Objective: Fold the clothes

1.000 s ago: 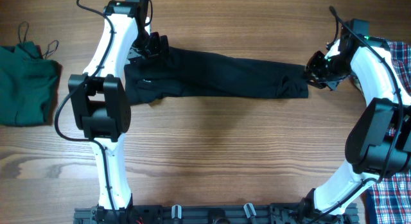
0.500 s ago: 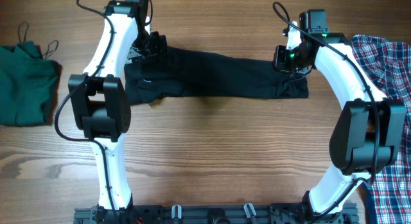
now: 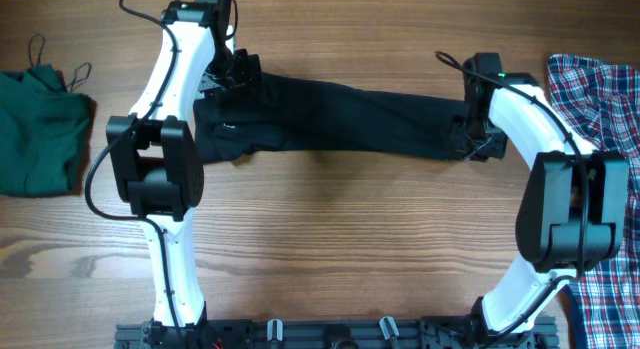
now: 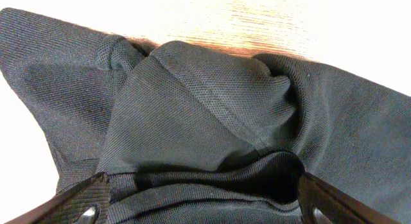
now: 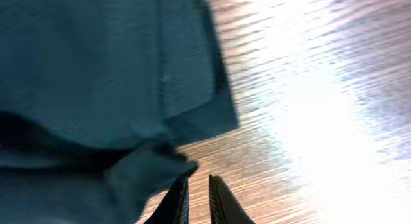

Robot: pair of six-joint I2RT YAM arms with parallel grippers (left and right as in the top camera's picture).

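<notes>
The black shirt [image 3: 340, 119] lies stretched in a long band across the far part of the table. My left gripper [image 3: 238, 71] sits on its left end. In the left wrist view its fingers [image 4: 202, 198] are wide apart, with bunched folds of the black shirt [image 4: 199, 102] between them. My right gripper [image 3: 478, 141] is at the shirt's right end. In the right wrist view its fingers [image 5: 198, 195] are nearly together with bare wood between them, beside the shirt's edge [image 5: 128, 76]. The dark green strappy top [image 3: 40, 129] lies at the far left. The plaid shirt [image 3: 615, 179] lies along the right edge.
The table is brown wood [image 3: 340, 229]. The arms' black base rail [image 3: 340, 334] runs along the front edge.
My right gripper has swung from the shirt's right tip up and to the left, then back down onto the right end. The plaid shirt is more exposed. My left arm has not moved.
</notes>
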